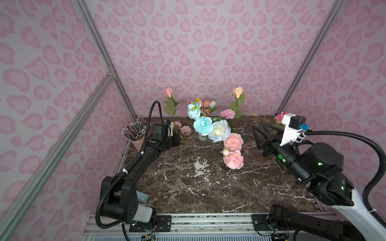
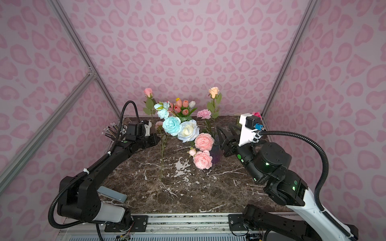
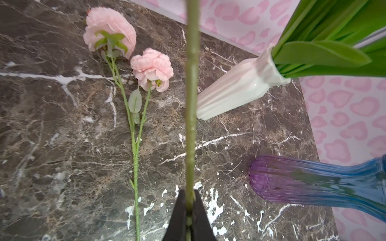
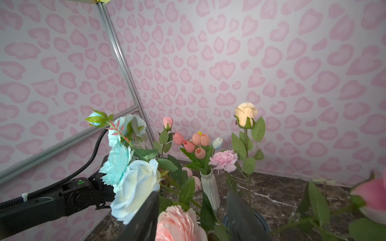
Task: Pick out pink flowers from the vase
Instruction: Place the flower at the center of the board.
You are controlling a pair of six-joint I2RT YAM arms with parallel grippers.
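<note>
The jaws of the left gripper (image 3: 189, 205) are pressing together on the green stem of a pink rosebud (image 1: 168, 92). The jaws of the right gripper (image 2: 224, 126) are standing spread, holding nothing, close to two big pink peonies (image 1: 233, 142) toward the middle of the desk (image 1: 208, 194).

The rosebud is hanging clear of the white vase (image 3: 236, 89), over the back-left part of the desk. Its stem is standing almost upright, with the bloom on top pointing at the ceiling. A pink sprig (image 1: 185, 129) is lying just beside it, its long axis running back to front and its blooms toward the back edge.

This looks like the carrying step, with the rosebud already out. The next move is probably calling for tipping the stem flat and lowering it beside the sprig before loosening the grip.
</note>
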